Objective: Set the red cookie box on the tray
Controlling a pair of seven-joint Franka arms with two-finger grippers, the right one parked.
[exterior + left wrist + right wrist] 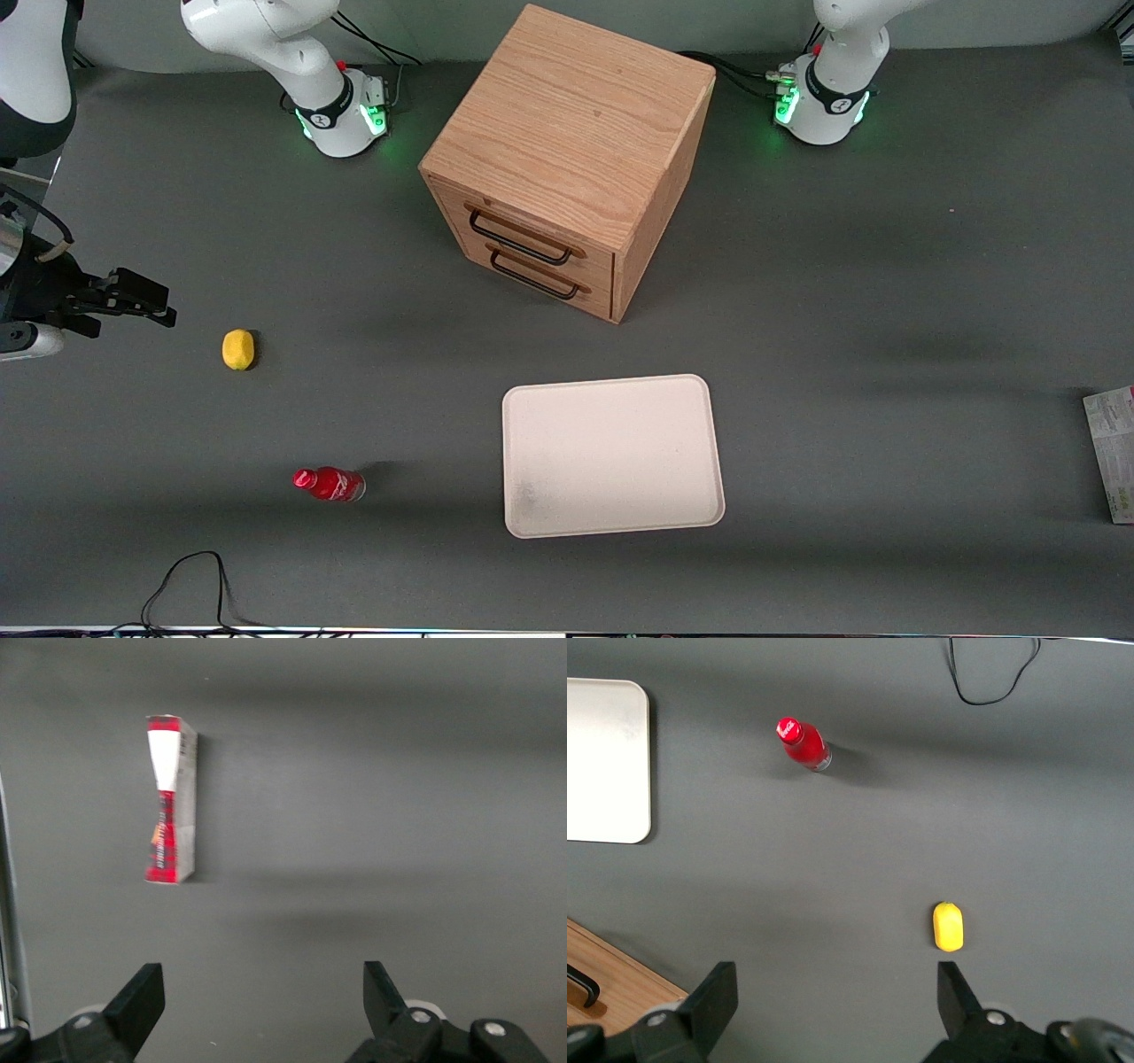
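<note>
The red cookie box [1112, 452] lies at the working arm's end of the table, cut by the picture's edge, its pale printed face showing. In the left wrist view the cookie box [171, 802] shows a red narrow side with a white patch. The cream-white tray [620, 443] lies on the grey table, nearer to the front camera than the cabinet; its corner shows in the right wrist view [607, 762]. My left gripper [263, 979] is open and empty, hanging above bare table apart from the box. It is out of the front view.
A wooden two-drawer cabinet [567, 159] stands at the table's middle. A yellow lemon [237, 349] and a small red bottle [330, 484] lie toward the parked arm's end. A black cable [190, 585] loops near the front edge.
</note>
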